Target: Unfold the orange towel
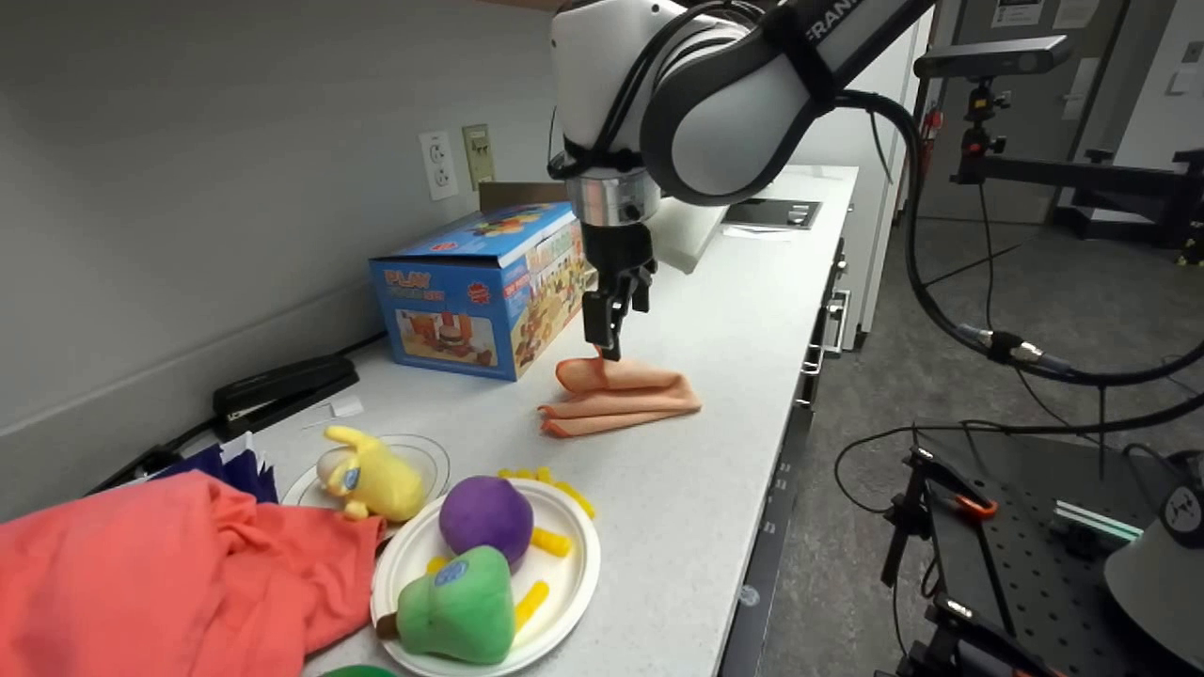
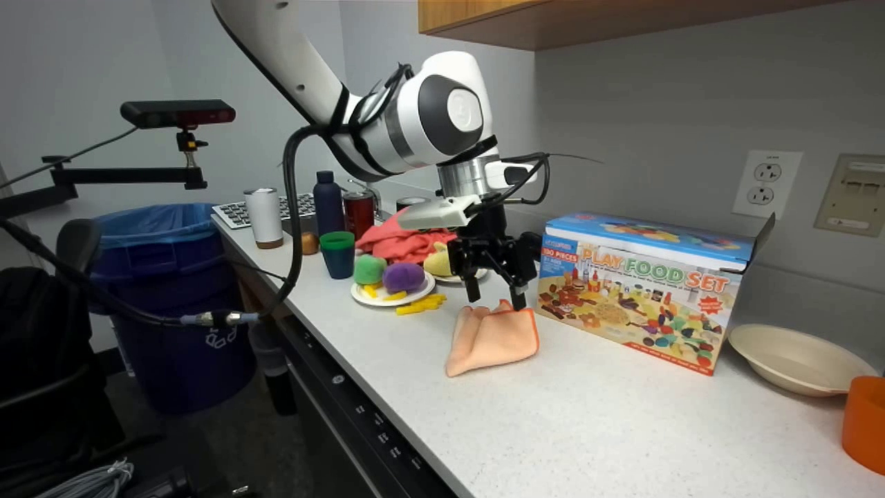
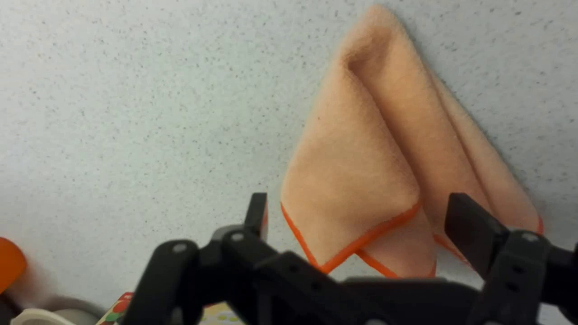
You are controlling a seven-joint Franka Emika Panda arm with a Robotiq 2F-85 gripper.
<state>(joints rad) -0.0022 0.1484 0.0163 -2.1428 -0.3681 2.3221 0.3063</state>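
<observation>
While I hold the Robotiq gripper (image 3: 360,202) spread over it, the folded orange towel (image 2: 498,340) lies on the speckled countertop (image 2: 608,429) short of its front edge, past which a blue-lined bin (image 2: 162,370) stands.

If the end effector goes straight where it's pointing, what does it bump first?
Probably the towel: the open end effector points down at its folds. One fingertip may miss it and meet the counter, but depth is hard to tell.
</observation>
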